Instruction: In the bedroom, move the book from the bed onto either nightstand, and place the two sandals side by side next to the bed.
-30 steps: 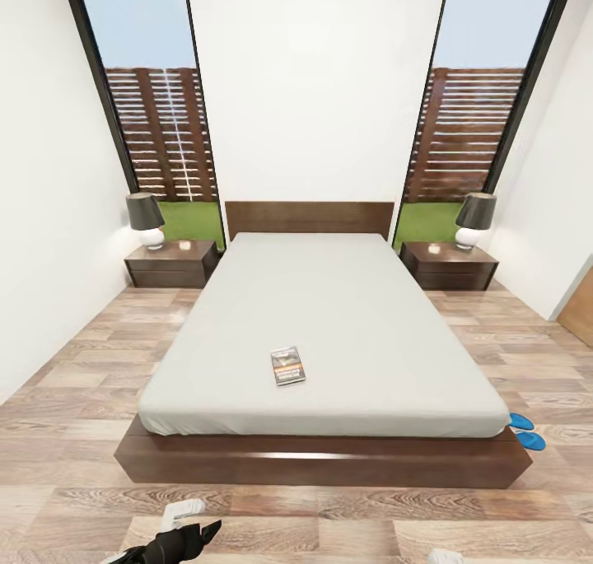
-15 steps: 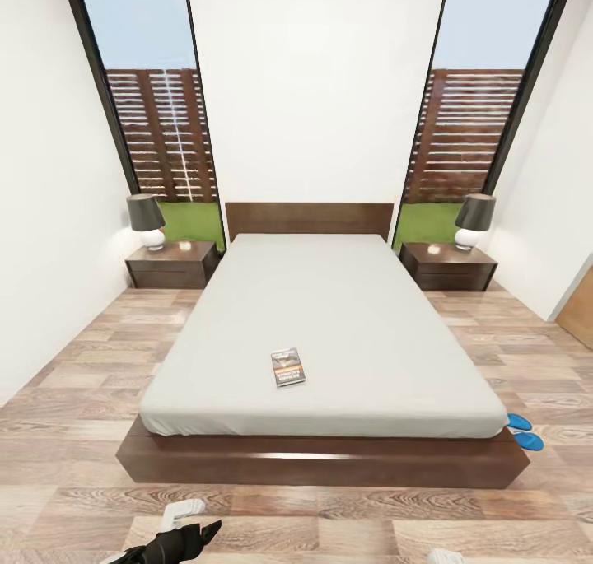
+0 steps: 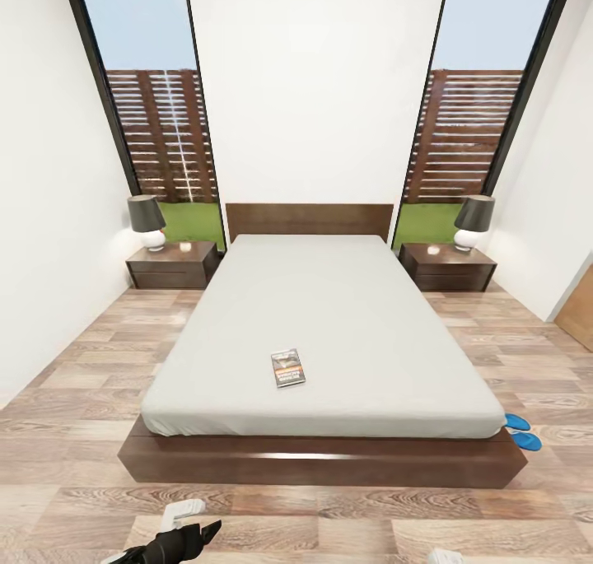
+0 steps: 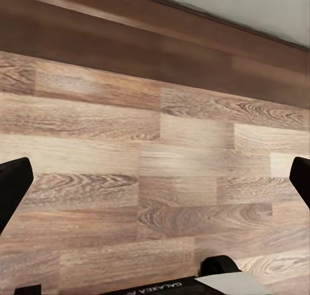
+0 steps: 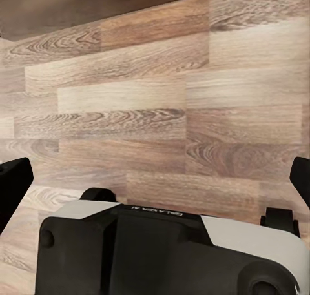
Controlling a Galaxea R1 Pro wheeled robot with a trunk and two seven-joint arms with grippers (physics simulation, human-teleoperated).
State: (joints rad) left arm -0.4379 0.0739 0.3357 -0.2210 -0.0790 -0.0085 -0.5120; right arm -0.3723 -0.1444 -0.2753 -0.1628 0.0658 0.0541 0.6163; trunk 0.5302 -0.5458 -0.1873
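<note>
The book (image 3: 287, 367), a small dark paperback, lies flat on the pale mattress of the bed (image 3: 329, 317), near its foot. Both blue sandals (image 3: 521, 431) sit on the floor at the bed's near right corner, partly hidden by the frame. One nightstand (image 3: 171, 265) stands left of the headboard and another nightstand (image 3: 449, 268) stands to its right. My left gripper (image 3: 202, 535) hangs low over the floor in front of the bed. In the left wrist view the left gripper (image 4: 155, 179) is open over bare planks. The right gripper (image 5: 155, 179) is open too.
Each nightstand carries a lamp with a dark shade (image 3: 146, 218). Wood-plank floor (image 3: 74, 383) runs along both sides of the bed and in front of it. The dark bed frame (image 4: 161, 43) lies just ahead of my left gripper. A brown door or cabinet edge (image 3: 581, 305) shows at far right.
The whole view has shifted very slightly, so the camera moved a little. The book, sandals and both grippers have stayed where they were.
</note>
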